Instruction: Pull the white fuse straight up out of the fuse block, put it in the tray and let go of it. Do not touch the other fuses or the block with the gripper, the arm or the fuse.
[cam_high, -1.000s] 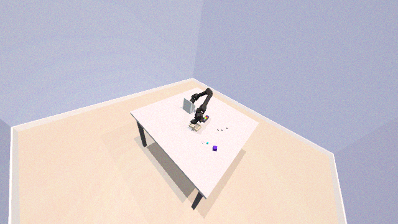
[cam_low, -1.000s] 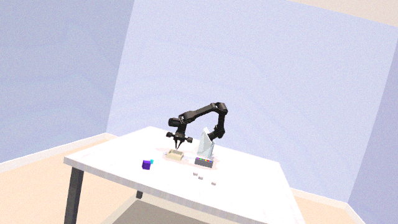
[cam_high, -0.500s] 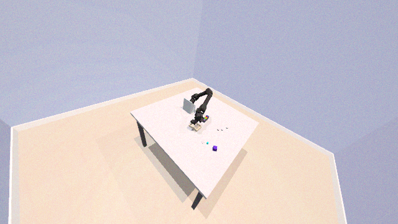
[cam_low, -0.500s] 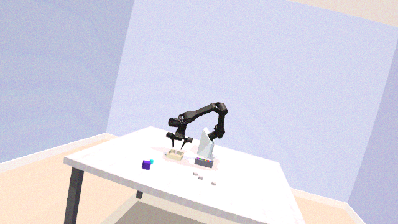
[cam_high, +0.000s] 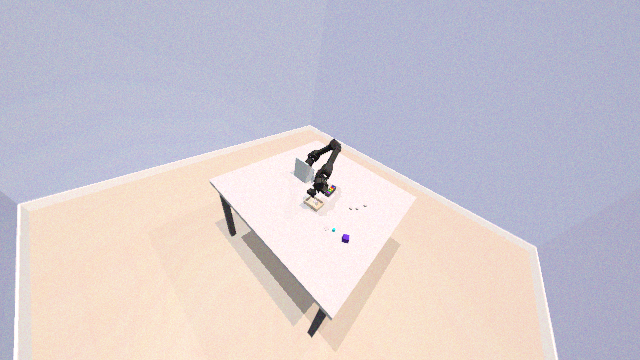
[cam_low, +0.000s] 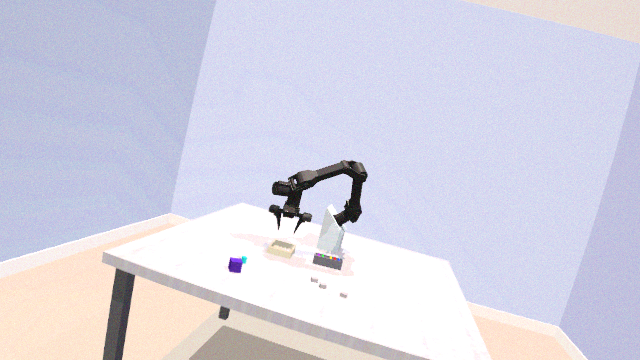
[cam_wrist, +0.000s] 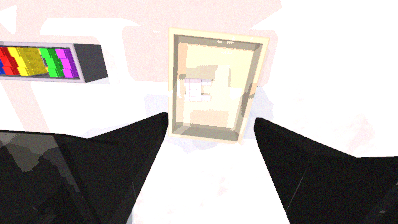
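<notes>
The white fuse (cam_wrist: 194, 90) lies flat on the floor of the beige tray (cam_wrist: 172, 85) (cam_low: 272, 249) (cam_high: 309, 202). My gripper (cam_wrist: 210, 120) (cam_low: 289, 226) (cam_high: 315, 192) is open and empty, and it hangs above the tray with its two dark fingers spread to either side. The grey fuse block (cam_wrist: 91, 62) (cam_low: 327, 262) (cam_high: 333, 191) holds several coloured fuses (cam_wrist: 35, 61) and stands to the left of the tray in the wrist view, apart from the gripper.
A pale upright panel (cam_low: 330, 233) (cam_high: 303, 170) stands behind the fuse block. A purple cube (cam_low: 235, 265) (cam_high: 345, 238) and a small cyan piece (cam_low: 244, 259) (cam_high: 333, 230) lie nearer the table's front. Three small grey bits (cam_low: 322, 286) (cam_high: 357, 207) lie beside the block.
</notes>
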